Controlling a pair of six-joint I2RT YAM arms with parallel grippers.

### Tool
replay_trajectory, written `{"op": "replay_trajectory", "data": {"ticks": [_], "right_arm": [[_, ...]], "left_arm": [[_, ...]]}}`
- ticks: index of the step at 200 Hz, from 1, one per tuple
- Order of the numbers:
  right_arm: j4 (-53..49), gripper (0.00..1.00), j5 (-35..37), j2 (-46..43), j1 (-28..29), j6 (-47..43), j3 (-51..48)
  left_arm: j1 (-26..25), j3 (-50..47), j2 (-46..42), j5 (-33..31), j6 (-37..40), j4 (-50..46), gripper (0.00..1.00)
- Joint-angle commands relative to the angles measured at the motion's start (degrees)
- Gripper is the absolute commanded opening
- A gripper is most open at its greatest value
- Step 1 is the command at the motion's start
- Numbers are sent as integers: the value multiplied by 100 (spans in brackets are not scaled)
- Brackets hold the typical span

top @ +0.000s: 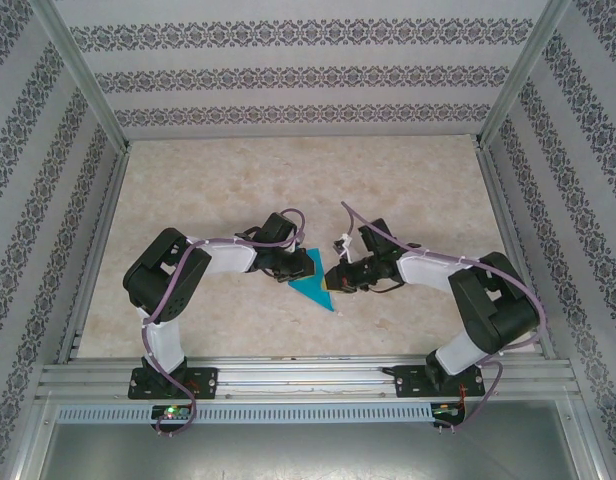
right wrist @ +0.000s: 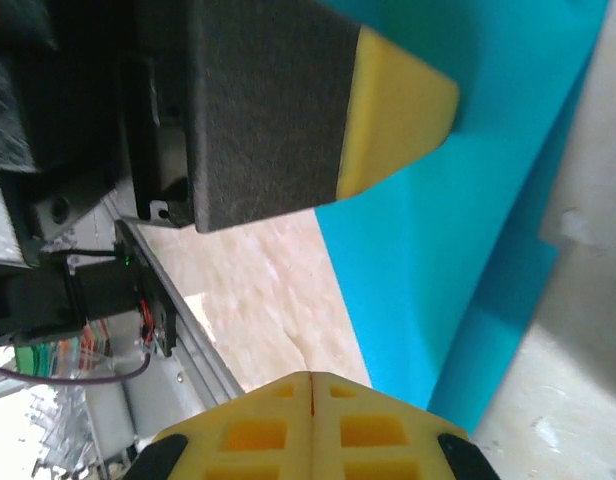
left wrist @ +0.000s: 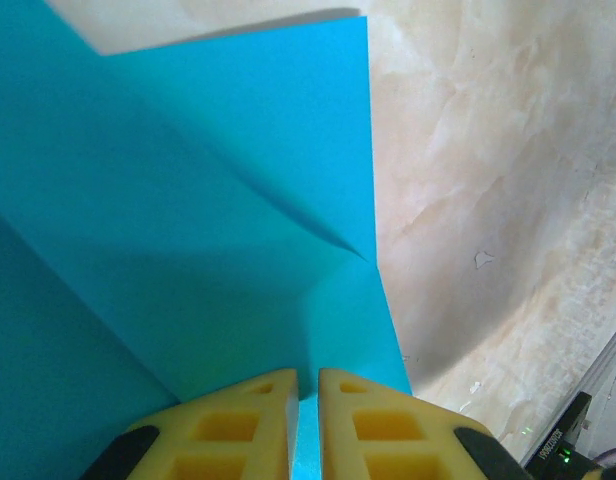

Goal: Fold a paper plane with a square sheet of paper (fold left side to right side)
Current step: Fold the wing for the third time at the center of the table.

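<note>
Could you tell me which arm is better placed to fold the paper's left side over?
Probably left: the left tool is closed on the paper, which lies on the table. The right tool is shut, empty, beside the paper's edge.

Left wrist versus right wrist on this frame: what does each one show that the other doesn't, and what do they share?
Left wrist: creases across the square sheet of paper, left end effector nearly shut. Right wrist: right end effector shut, the left arm's yellow-tipped finger over the sheet, the metal rail. Shared: the teal sheet lying on the marbled table.
</note>
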Motion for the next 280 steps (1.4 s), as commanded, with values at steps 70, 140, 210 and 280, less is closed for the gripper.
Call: {"op": "replay_trajectory", "data": {"ticks": [70, 140, 210, 280], "right_arm": [[88, 0, 115, 514, 200, 61, 29], [-208, 0, 317, 651, 284, -115, 29], [-338, 0, 392, 676, 349, -159, -42], [-588, 0, 566, 712, 402, -301, -51]], "left_arm": [[-5, -192, 151, -282, 25, -369, 16], [5, -202, 146, -316, 5, -360, 16], [20, -201, 143, -331, 1, -373, 15], [29, -202, 138, -334, -12, -387, 15]]}}
